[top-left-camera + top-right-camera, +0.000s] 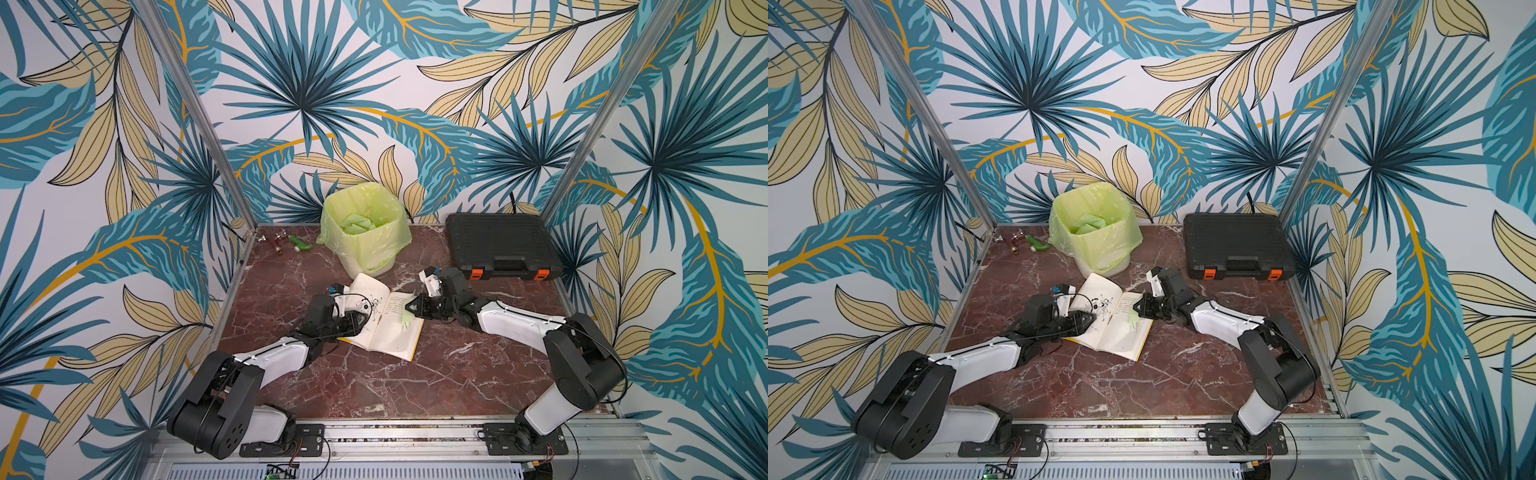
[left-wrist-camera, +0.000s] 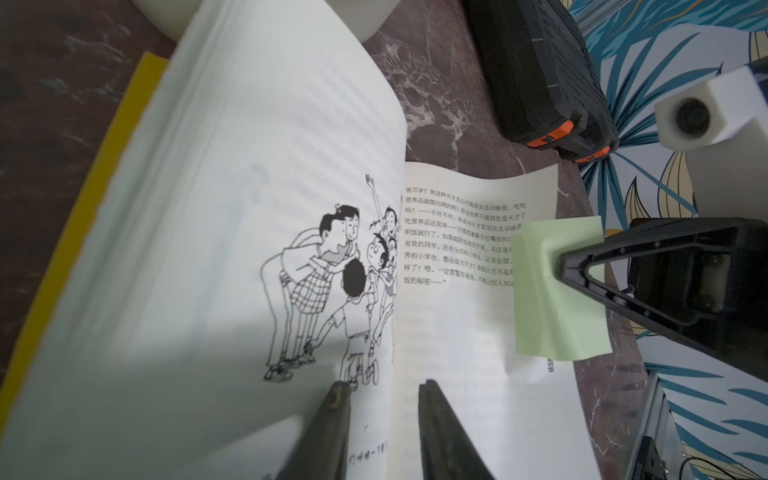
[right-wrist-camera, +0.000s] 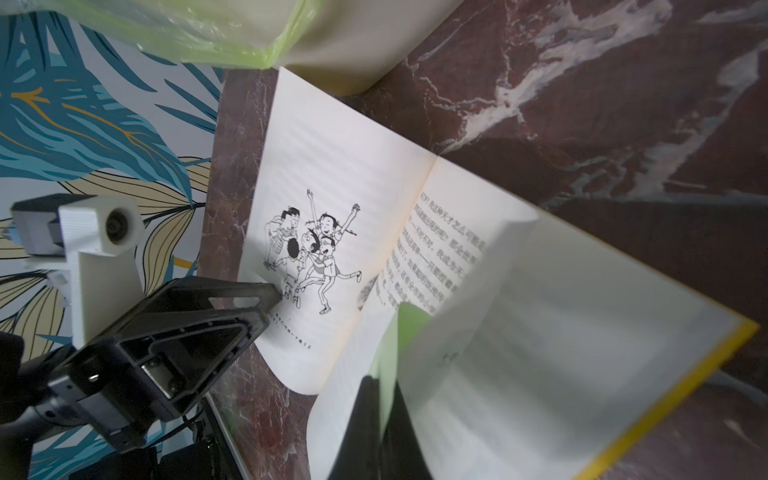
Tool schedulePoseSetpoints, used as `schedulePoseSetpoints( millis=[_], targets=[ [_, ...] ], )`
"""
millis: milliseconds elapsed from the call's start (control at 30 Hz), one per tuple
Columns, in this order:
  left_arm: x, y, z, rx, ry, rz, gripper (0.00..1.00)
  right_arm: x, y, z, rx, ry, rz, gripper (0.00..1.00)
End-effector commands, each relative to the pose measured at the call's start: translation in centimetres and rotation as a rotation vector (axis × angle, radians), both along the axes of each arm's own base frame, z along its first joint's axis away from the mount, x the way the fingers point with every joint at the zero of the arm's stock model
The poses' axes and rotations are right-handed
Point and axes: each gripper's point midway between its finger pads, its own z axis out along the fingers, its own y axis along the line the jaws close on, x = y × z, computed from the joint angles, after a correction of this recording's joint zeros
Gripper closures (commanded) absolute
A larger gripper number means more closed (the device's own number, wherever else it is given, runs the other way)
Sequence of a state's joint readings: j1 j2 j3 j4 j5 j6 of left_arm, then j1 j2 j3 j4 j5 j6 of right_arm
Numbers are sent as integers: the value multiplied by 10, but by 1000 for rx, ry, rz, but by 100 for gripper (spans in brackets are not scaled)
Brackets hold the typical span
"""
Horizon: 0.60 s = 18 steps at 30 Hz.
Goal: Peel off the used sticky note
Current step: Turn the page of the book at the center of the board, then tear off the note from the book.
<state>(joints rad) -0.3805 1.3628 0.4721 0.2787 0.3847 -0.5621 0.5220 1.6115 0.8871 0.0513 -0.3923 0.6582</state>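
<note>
Some of green sticky note (image 3: 390,357) hidden behind curled page from right wrist; stuck at outer edge of book (image 1: 390,332); right gripper (image 2: 559,266) stretched low, clamped on it; left gripper (image 2: 384,395) tips on illustrated page, slightly apart.

Open book (image 1: 395,336) lies centre of tabletop (image 1: 374,386); left claw (image 1: 368,320) rests on its illustrated page, right claw (image 1: 410,309) pinches the green sticky note (image 1: 406,322) on the text page.

free: front of marble table (image 1: 374,382) | obstacles: open book (image 1: 390,332) mid-table; bin (image 1: 365,245), black case (image 1: 498,241) behind it
</note>
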Motion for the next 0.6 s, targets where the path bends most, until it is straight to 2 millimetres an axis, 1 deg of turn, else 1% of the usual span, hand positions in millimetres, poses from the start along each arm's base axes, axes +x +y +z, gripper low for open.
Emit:
schedulePoseSetpoints(
  millis=[0, 100, 200, 367, 433, 567],
  targets=[
    [-1, -10, 9, 39, -30, -41, 65, -24, -21, -21, -105, 56, 7, 100],
    [1, -18, 10, 39, -33, -61, 65, -28, -29, -22, -138, 57, -2, 100],
    [3, -23, 5, 34, -18, -73, 65, -31, -38, -27, -184, 64, -20, 100],
    [4, -32, -4, 25, 5, -93, 64, -32, -43, -26, -227, 52, -16, 100],
    [5, -35, -5, 18, 9, -100, 64, -32, -41, -26, -237, 44, 4, 100],
    [7, -40, -9, 9, 21, -108, 64, -37, -28, -26, -269, 27, 80, 100]
  ],
)
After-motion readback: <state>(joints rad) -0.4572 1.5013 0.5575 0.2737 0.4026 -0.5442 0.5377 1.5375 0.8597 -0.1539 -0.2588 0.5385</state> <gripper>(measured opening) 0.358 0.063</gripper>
